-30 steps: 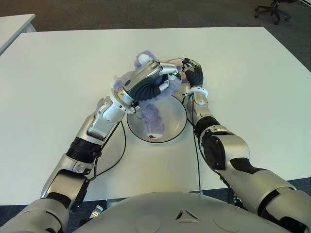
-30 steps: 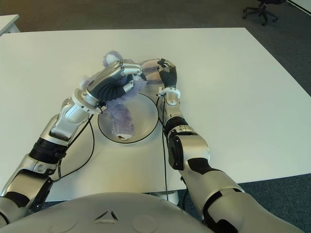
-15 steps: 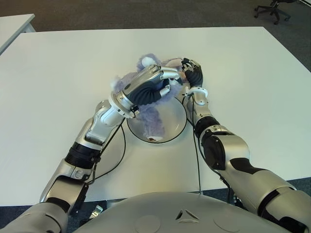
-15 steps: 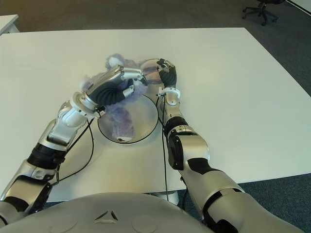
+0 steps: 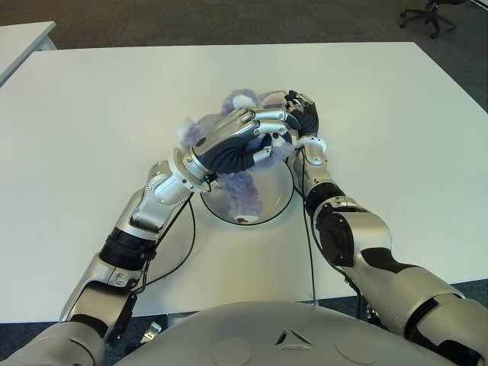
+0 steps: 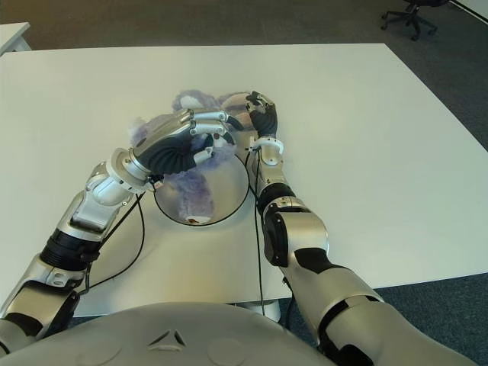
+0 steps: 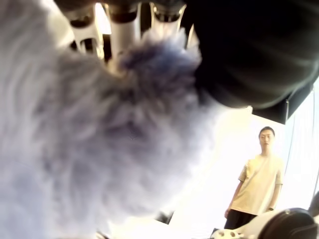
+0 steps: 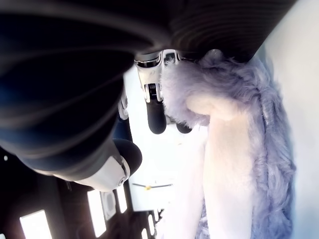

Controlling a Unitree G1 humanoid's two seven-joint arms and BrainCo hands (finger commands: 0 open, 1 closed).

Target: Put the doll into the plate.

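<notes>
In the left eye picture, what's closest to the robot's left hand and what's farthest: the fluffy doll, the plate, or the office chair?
1. Doll: right under the left hand, which grips it.
2. Plate: just below the doll, toward the robot.
3. Office chair: farthest, on the floor past the table's far right corner.

The left hand [image 5: 240,137] covers most of the doll [image 5: 242,188] and the plate's [image 5: 276,202] rim at eleven o'clock. Whether the right hand [image 5: 303,116] grips the doll is unclear. Fur fills the left wrist view, blurred.
</notes>
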